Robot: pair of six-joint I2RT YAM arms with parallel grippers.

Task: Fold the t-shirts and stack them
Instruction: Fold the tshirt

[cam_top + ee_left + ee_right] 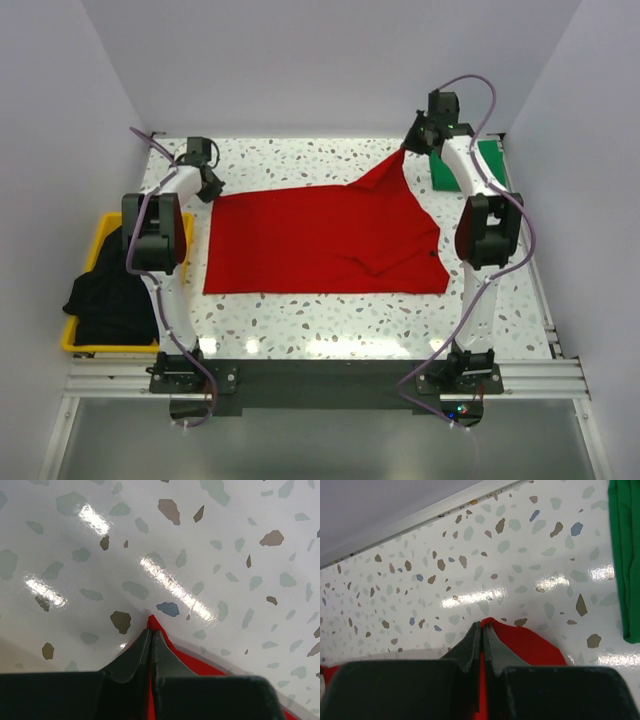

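The yellow bin [108,347] holds a crumpled black t-shirt [110,295] (draped over its rim). The left gripper [151,630] and right gripper [483,627] each pinch a far corner of the red t-shirt [320,240].

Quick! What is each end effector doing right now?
Left end effector: closed, pinching the red t-shirt.
Right end effector: closed, pinching the red t-shirt.

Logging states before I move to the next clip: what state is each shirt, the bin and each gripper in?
red t-shirt: spread out unfolded, far right corner pulled up.
green t-shirt: folded, at the far right of the table.
black t-shirt: crumpled, in the bin.
yellow bin: holding the black t-shirt.
left gripper: shut on the red t-shirt's far left corner.
right gripper: shut on its far right corner.
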